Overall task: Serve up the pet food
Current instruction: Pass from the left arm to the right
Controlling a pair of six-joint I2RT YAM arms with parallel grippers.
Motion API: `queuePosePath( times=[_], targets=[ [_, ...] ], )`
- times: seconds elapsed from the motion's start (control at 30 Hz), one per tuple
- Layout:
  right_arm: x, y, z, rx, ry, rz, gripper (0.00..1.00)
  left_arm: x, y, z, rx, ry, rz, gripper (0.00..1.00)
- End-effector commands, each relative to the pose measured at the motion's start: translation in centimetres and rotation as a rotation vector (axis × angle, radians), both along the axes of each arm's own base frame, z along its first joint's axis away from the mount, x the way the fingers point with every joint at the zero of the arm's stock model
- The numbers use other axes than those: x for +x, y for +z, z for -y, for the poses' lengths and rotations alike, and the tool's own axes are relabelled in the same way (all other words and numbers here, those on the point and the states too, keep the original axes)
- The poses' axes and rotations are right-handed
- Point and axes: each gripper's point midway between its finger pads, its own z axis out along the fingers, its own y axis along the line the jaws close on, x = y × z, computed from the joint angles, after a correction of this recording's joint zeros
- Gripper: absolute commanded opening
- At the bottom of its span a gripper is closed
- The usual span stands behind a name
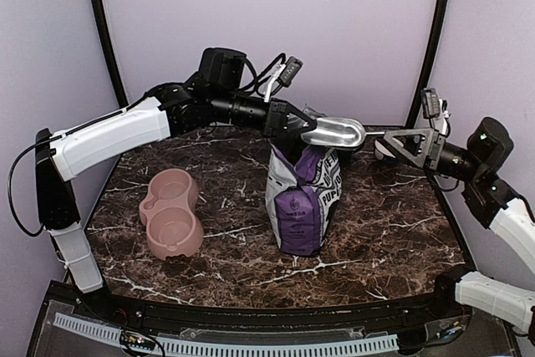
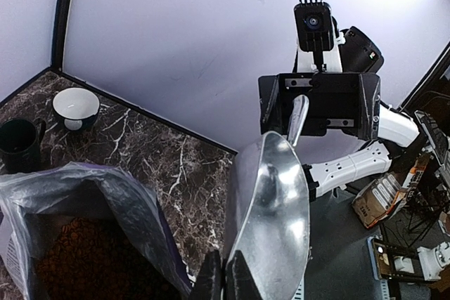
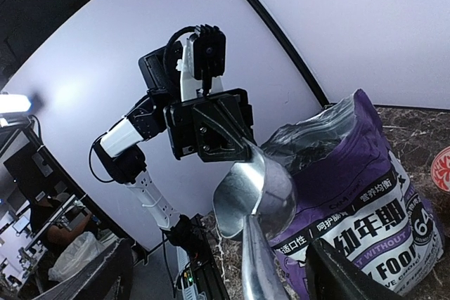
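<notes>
Pinching the metal scoop (image 1: 334,133) by its bowl, the left gripper (image 1: 298,130) holds it above the open bag (image 1: 299,198) containing the pet food (image 2: 91,261); the handle points into the right gripper's (image 1: 393,138) spread jaws

The pet food (image 2: 91,261) is a dim heap of tiny reddish-brown pellets inside the open bag (image 2: 77,177), at the lower left of the left wrist view.

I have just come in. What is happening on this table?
It looks like a handover of the metal scoop above the open bag. The left gripper is shut on the rim of the scoop's bowl, and the right gripper has its jaws open around the handle. The pet food lies in the bag; the pink double bowl looks empty.
</notes>
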Motion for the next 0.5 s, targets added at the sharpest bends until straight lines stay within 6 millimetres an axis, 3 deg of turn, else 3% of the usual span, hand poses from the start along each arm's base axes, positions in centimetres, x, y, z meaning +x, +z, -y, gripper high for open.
queuePosePath(
  times=[0.0, 0.47],
  targets=[
    [-1.39, 2.20, -0.39, 0.026, 0.091, 0.004, 0.81, -1.28, 3.75, -1.18, -0.073, -0.028, 0.124, 0.00],
    [-1.52, 2.32, -0.94, 0.015, 0.158, -0.033, 0.57, -0.92, 2.87, -0.87, -0.050, -0.034, 0.153, 0.00]
  ],
)
